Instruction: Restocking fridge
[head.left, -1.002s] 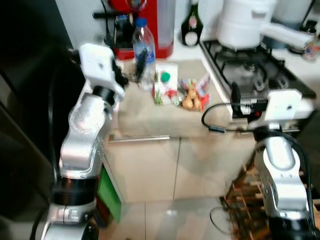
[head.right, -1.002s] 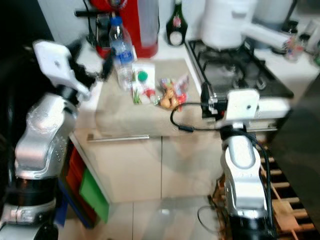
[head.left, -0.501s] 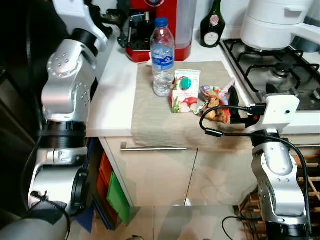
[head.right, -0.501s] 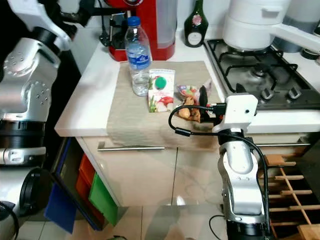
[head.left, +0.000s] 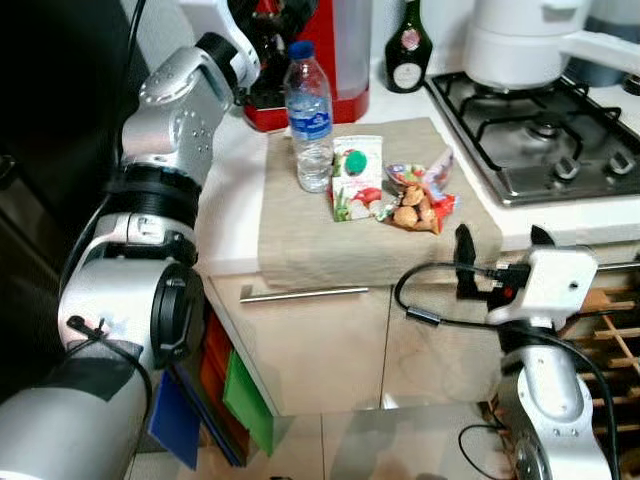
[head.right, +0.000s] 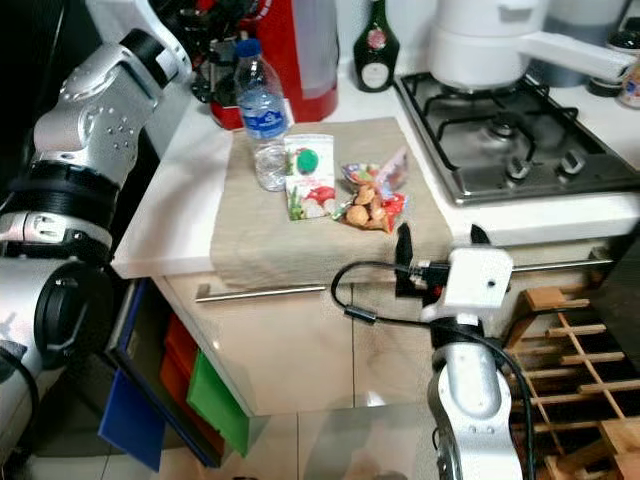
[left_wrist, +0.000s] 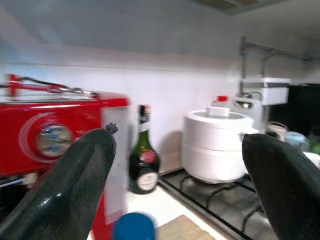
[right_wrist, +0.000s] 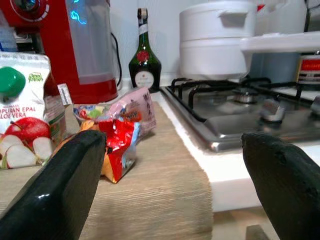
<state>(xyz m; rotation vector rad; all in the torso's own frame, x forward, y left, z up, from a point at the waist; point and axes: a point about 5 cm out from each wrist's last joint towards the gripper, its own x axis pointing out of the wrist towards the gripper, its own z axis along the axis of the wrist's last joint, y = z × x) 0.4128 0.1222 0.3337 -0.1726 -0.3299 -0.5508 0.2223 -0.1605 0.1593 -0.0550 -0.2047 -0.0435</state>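
Countertop mat (head.left: 300, 230) holds water bottle (head.left: 309, 115); left tool (left_wrist: 175, 190) spread above it.

A home kitchen. A white countertop (head.right: 185, 215) runs above pale cabinet doors with a long metal handle (head.right: 270, 291), and a stainless gas hob (head.right: 500, 150) with black pan supports is set into it, bearing a large white pot (head.right: 480, 40). A red countertop appliance (head.right: 300, 50) and a dark green bottle (head.right: 375, 50) stand against the white wall. A beige cloth (head.right: 250, 240) lies on the counter, and a wooden rack (head.right: 575, 350) stands on the floor beside the cabinets.
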